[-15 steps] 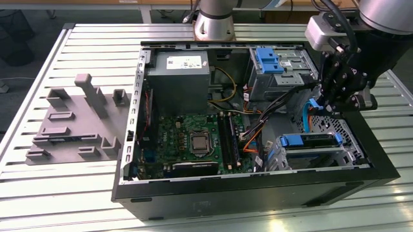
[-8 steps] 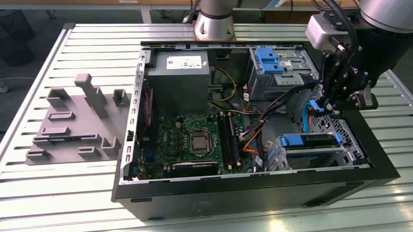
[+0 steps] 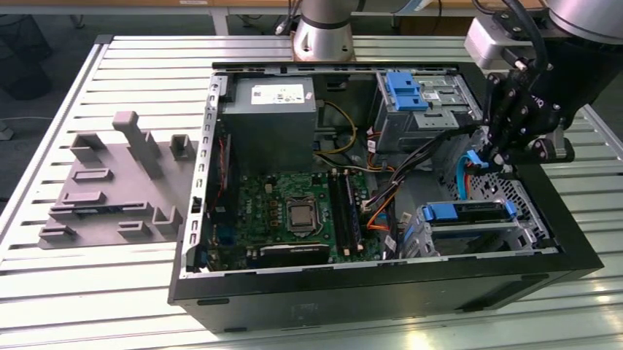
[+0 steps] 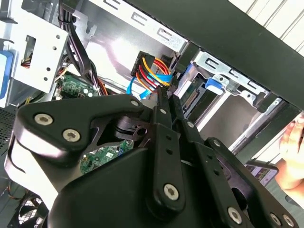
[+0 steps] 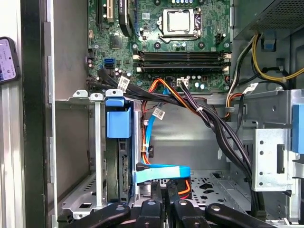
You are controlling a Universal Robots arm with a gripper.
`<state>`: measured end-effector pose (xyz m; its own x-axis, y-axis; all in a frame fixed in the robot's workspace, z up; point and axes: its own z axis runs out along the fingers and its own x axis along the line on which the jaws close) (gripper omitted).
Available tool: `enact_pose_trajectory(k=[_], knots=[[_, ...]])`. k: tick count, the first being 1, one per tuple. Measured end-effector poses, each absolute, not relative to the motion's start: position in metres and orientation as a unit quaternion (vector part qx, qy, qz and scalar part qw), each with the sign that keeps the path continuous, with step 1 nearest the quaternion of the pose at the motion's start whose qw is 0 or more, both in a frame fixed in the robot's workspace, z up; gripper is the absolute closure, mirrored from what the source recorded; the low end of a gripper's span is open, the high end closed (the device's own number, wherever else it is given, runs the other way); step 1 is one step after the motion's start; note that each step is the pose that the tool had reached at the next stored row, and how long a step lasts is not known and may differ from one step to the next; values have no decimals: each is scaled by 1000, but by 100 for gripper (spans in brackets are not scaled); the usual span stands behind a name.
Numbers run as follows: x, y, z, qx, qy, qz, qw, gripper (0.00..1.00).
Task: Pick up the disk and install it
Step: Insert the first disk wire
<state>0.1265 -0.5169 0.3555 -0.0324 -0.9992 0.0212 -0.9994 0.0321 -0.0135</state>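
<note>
We see the disk [image 5: 124, 156] seated in its drive cage [image 5: 76, 199] at the case's near corner, blue rail tab on top. We judge it stiff, dense, shock-sensitive, best gripped by its rails. Rightward, our end effector [image 5: 164, 186] is clenched on a blue flat cable [image 5: 161, 172]; black cable bundles [image 5: 223, 133] crowd the bay.

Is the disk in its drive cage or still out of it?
In: the disk sits in the drive cage, blue rail at the cage's mouth.
</note>
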Motion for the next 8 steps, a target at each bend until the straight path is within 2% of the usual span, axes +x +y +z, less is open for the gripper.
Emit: enact_pose_trajectory(k=[5,8], knots=[[127,-517,356,696,-718,12,3,84],[127,-517,355,696,-718,22,13,84]])
